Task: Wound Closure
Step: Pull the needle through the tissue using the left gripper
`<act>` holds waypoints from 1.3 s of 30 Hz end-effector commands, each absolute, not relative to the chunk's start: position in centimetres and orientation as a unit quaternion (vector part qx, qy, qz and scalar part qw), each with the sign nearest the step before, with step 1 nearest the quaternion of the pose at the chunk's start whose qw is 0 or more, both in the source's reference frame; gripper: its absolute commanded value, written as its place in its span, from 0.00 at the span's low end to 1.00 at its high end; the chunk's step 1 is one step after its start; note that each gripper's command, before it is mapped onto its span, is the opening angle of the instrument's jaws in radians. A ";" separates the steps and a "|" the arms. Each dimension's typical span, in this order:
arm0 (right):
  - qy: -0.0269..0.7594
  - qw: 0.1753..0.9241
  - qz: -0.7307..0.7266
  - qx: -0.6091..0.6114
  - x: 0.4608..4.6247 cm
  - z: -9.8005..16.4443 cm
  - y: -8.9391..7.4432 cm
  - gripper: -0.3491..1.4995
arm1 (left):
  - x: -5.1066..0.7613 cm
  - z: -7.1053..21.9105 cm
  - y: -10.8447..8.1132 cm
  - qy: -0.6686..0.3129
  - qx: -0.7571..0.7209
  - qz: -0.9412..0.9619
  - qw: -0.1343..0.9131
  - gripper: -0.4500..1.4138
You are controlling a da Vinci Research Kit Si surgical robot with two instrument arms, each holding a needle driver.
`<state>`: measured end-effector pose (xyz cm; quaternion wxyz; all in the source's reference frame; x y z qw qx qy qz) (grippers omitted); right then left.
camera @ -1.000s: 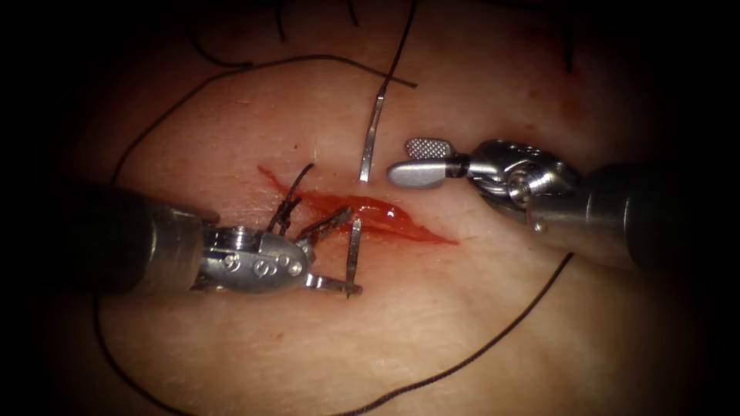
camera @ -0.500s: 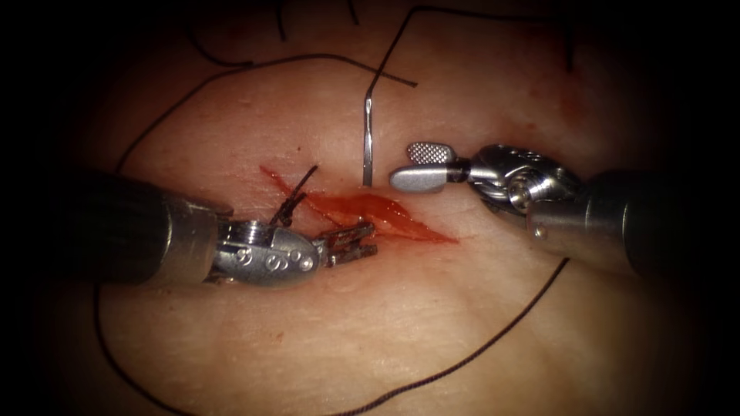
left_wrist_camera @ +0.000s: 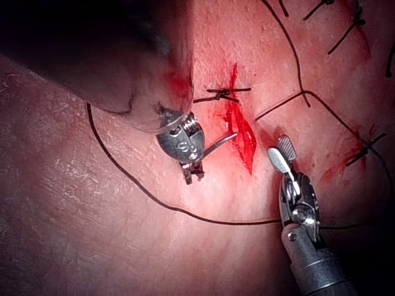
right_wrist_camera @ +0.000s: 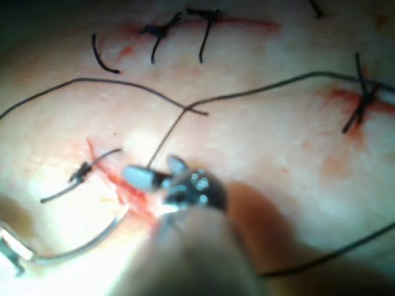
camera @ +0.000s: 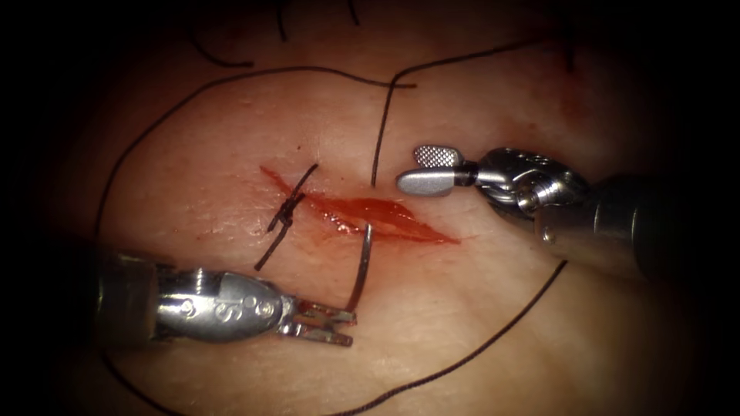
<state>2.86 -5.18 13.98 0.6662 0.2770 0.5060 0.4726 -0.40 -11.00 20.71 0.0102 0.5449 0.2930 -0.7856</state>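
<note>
The curved steel needle's (camera: 361, 266) rear portion lies buried in the pale pork tissue (camera: 432, 308) at the red cut (camera: 370, 212). The dark suture thread (camera: 478, 350) runs off the endoscope view's lower edge. The right tool's silver needle driver (right_wrist_camera: 148, 176) is blurred in its own wrist view.

The tissue (camera: 478, 323) is pale pink and has a red, wet cut (camera: 370, 212) in the middle of the endoscope view. One dark knot (camera: 287, 209) with short ends sits across the cut's left end. The needle (camera: 361, 266) is thin, shiny and curved. One end is at the lower edge of the cut; the other is held just below it. The thread (camera: 381, 131) is dark and goes into the tissue just above the cut, then loops widely around it.
</note>
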 end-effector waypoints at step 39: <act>0.510 0.666 0.468 0.276 2.89 13.8 -5.2 0.96 | 0.30 19.5 -9.1 0.007 0.555 -0.828 -0.076 0.00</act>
